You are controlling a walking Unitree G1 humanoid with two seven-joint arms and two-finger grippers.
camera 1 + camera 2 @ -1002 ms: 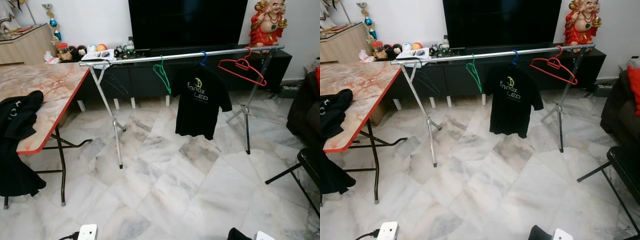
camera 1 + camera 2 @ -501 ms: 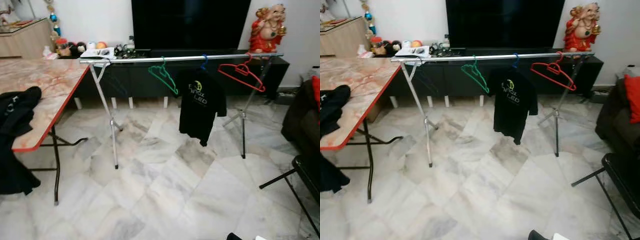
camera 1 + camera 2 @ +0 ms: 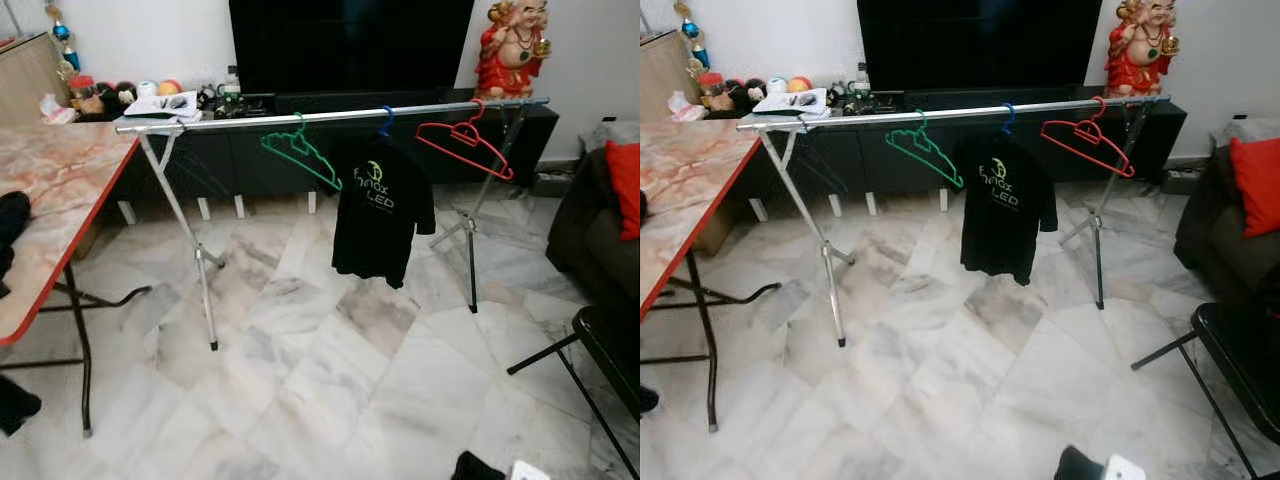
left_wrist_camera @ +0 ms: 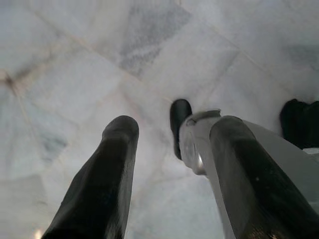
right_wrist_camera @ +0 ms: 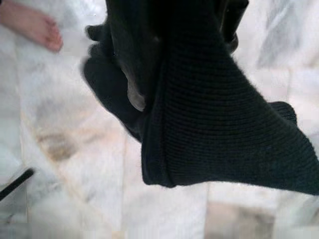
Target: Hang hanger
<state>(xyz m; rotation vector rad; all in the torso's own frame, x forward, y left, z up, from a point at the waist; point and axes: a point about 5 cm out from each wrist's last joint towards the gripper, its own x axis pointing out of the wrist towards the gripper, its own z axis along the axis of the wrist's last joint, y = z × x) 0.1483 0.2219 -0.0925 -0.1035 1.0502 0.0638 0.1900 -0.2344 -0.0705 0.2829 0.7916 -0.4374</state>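
Swinging has changed on the rail since half a second ago: the black T-shirt hangs squarer to the camera and the green hanger has turned; the rest of the shift is the camera's own, sliding rightward so less of the desk shows.

From left to right: one marble-topped desk (image 3: 40, 200) with a red edge, a scrap of dark cloth on its near side. One silver clothes rail (image 3: 250, 118) spans the room on two crossed-leg stands. Four hangers hook over it, well apart: one black hanger, bare, at the left end; one green hanger (image 3: 300, 158), bare and tilted; one blue hanger (image 3: 384, 122) carrying the one black T-shirt (image 3: 382, 210) with a pale logo; one red hanger (image 3: 466, 146), bare and slanting down to the right. Behind the rail stand one black television (image 3: 350, 45) on a low dark cabinet and one red-and-gold figurine (image 3: 508, 48). A dark sofa with one red cushion (image 3: 1255, 185) sits at the far right, one black chair (image 3: 1230, 350) before it.

The left hand (image 4: 169, 144) hangs over the marble floor (image 3: 330, 380), fingers spread wide, holding nothing. The right hand (image 5: 149, 59) is wrapped in dark ribbed fabric (image 5: 219, 119); I cannot tell its grip. A person's bare foot (image 5: 32, 27) rests on the floor nearby.
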